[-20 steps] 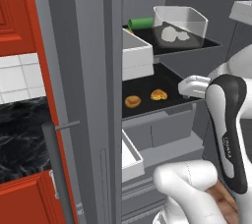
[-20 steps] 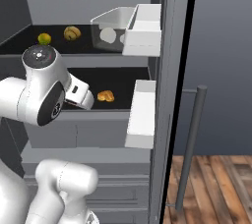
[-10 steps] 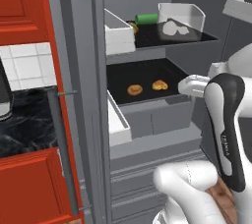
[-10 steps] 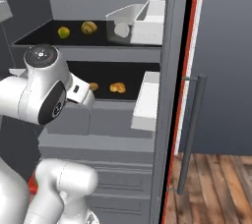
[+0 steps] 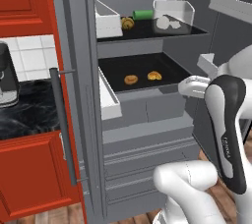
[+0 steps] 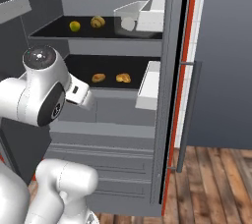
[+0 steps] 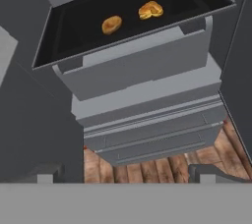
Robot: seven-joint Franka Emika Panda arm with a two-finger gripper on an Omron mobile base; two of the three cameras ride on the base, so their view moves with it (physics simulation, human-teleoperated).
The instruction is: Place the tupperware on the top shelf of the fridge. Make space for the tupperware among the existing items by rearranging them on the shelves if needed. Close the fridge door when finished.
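— Is the tupperware (image 5: 172, 15) in yet?
— Yes, it sits on the top shelf (image 5: 147, 31) of the fridge (image 5: 147, 134), beside the green cylinder (image 5: 143, 14).
— And the jaws?
— Wide apart, empty, facing the lower shelf (image 7: 123, 16) with the two pastries (image 7: 132, 16).
— So what's left?
— Both doors stand open; closing looks like the remaining job.

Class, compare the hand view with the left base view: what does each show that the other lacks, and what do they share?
Hand view alone: a head-on look at the fridge's grey drawers.

Left base view alone: the top shelf carrying the tupperware, a green cylinder and a brown lump, plus the red cabinets.

Both: the lower shelf with two orange-brown pastries.
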